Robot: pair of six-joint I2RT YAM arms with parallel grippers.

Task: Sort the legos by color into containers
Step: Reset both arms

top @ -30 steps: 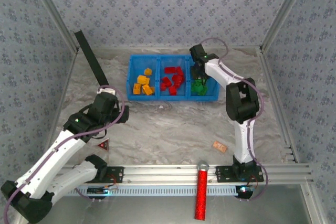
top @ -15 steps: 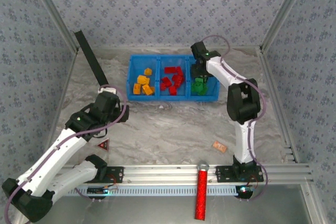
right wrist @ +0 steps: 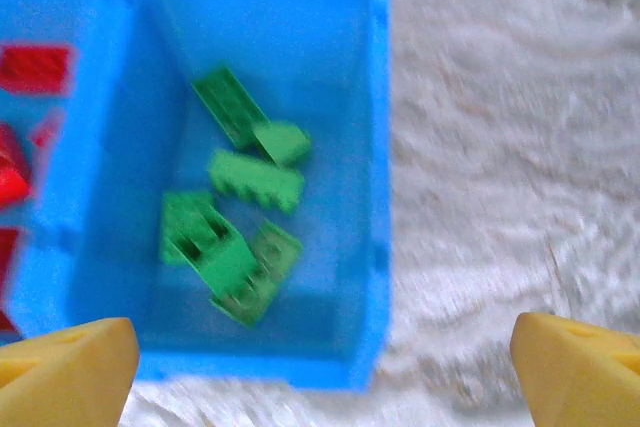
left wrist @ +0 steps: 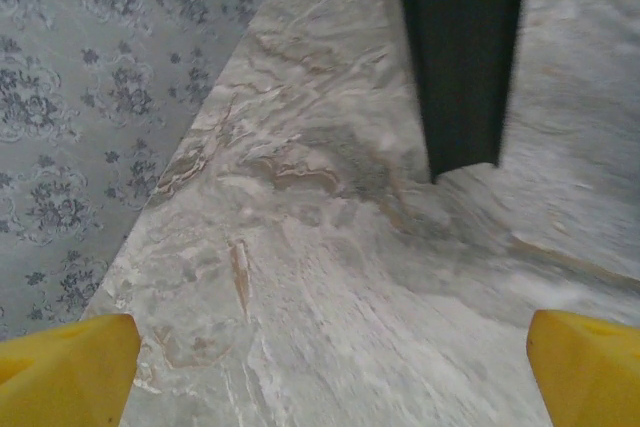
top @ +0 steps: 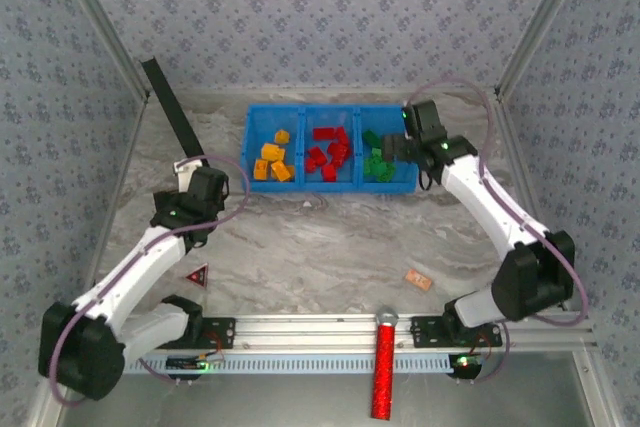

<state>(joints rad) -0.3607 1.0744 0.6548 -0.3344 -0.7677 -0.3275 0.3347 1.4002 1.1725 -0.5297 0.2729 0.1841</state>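
Sorting looks about done to me: the legos sit in the bin, yellow left, red middle, green right. The right tool hangs over the bin's right end, spread wide and empty. The left tool is wide and empty too, over bare surface. Next I'd check for strays (the peach block doesn't count), then park both arms.

Bright, even light comes from overhead, leaving only soft, pale shadows on the bench in front of the blue bin. The overhead view is sharp. Blur smears the right wrist view, where the green bricks look soft-edged.
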